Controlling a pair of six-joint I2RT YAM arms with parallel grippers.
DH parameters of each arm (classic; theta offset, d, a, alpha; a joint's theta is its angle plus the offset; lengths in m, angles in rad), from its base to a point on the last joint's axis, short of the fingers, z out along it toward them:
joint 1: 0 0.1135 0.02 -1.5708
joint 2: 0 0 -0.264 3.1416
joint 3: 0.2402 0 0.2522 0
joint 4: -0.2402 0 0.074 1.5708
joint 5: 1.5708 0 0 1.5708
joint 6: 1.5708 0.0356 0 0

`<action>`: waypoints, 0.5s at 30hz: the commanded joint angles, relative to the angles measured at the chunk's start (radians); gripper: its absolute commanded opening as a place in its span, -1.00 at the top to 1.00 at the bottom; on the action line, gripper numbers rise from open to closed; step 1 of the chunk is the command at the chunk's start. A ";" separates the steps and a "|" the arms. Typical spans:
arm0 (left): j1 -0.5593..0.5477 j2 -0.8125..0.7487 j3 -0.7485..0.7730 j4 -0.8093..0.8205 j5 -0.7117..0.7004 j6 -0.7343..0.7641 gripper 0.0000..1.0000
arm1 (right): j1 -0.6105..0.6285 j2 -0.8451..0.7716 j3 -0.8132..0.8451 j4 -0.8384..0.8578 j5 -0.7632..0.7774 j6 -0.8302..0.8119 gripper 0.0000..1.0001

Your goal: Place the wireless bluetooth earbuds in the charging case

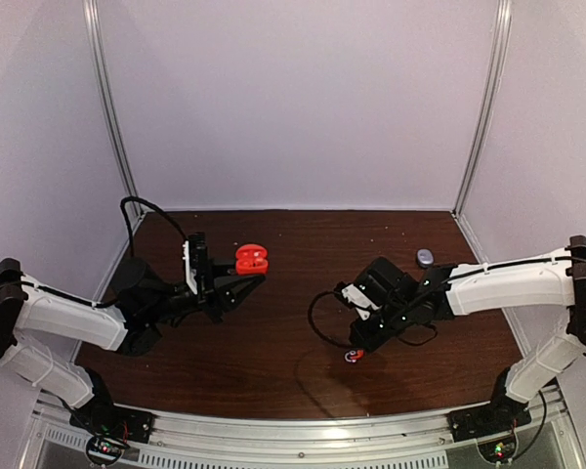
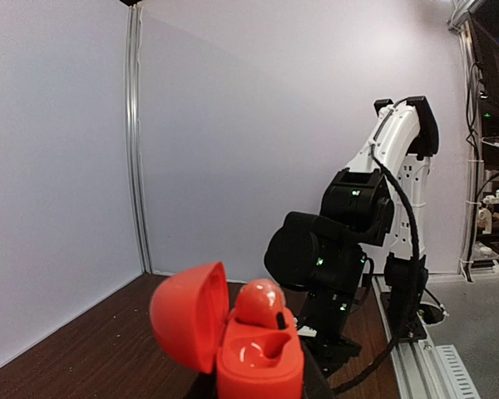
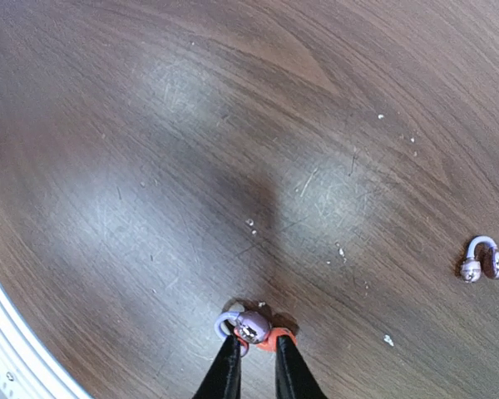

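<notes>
My left gripper [image 1: 244,280] is shut on the base of a red charging case [image 2: 258,366], held off the table with its lid [image 2: 187,316] swung open. One red earbud [image 2: 260,301] sits in a socket and the socket beside it is empty. In the top view the case [image 1: 252,259] shows at left of centre. My right gripper [image 3: 258,353] is down at the table, its narrow tips open just short of a small clump: a silvery-purple earbud [image 3: 254,326] with a hook and a red earbud [image 3: 276,339] against it. Another silvery earbud [image 3: 482,262] lies loose to the right.
A small grey case [image 1: 425,257] rests on the brown table [image 1: 293,234] at the back right. White walls and metal posts close in the back and sides. A metal rail [image 1: 303,430] runs along the near edge. The right arm [image 2: 341,241] shows on the right of the left wrist view.
</notes>
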 commanded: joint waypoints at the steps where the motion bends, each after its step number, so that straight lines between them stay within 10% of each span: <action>1: 0.009 -0.019 -0.009 0.016 -0.010 0.010 1.00 | -0.003 0.001 0.010 -0.006 0.002 0.006 0.76; 15: 0.009 -0.014 -0.005 0.022 -0.009 0.009 1.00 | 0.007 0.038 -0.050 0.037 -0.061 0.020 0.92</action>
